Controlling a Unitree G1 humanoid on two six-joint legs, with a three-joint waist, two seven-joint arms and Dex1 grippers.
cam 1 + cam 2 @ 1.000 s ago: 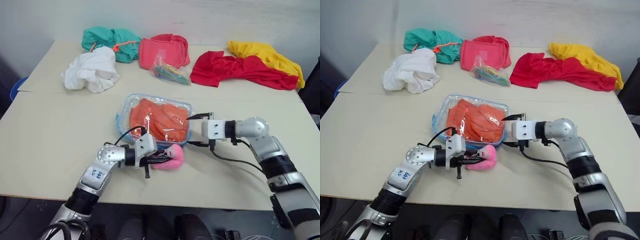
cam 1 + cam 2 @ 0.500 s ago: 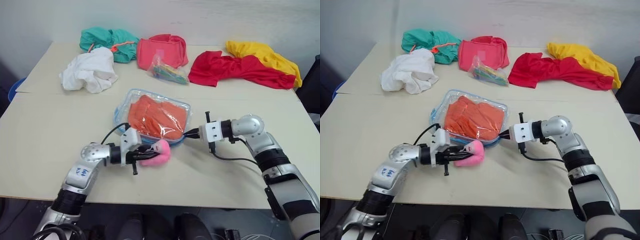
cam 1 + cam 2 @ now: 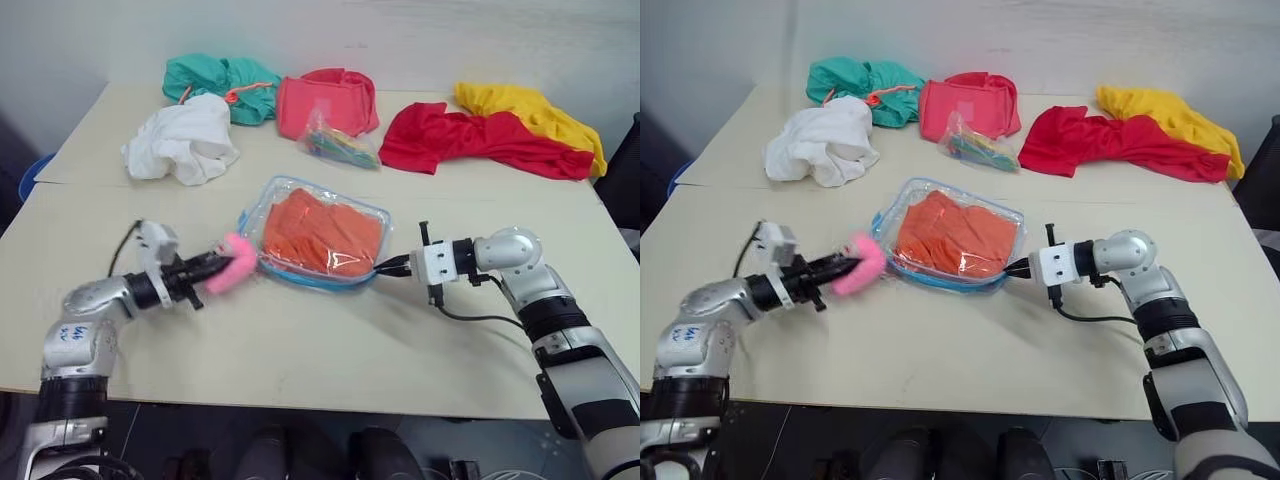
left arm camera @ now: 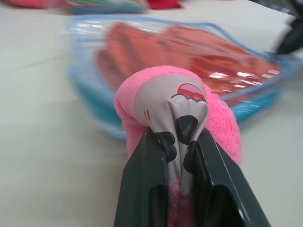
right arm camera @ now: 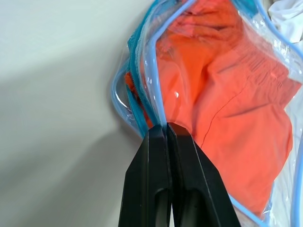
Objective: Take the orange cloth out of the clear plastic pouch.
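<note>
The clear plastic pouch [image 3: 262, 204] with light-blue trim lies flat mid-table, and the orange cloth [image 3: 325, 232] is folded inside it. My right gripper [image 3: 385, 268] is shut on the pouch's blue-trimmed front right corner [image 5: 150, 94]; the orange cloth [image 5: 227, 109] shows through the plastic beyond the closed fingers. My left gripper [image 3: 222, 264] sits just left of the pouch, shut on a fluffy pink piece [image 3: 235, 265]. In the left wrist view its fingers pinch the pink piece [image 4: 222, 137] by a printed patch, with the pouch [image 4: 85, 75] behind.
Along the back of the table lie a white cloth [image 3: 182, 140], a teal cloth [image 3: 215, 78], a coral-pink cloth [image 3: 325, 100], a small clear bag of colourful items [image 3: 340, 145], a red garment [image 3: 470, 140] and a yellow cloth [image 3: 530, 112]. Bare tabletop runs along the front edge.
My left gripper carried the pink piece from the pouch's front edge to its left side. My right gripper went from open to shut on the pouch's corner. The pouch turned slightly.
</note>
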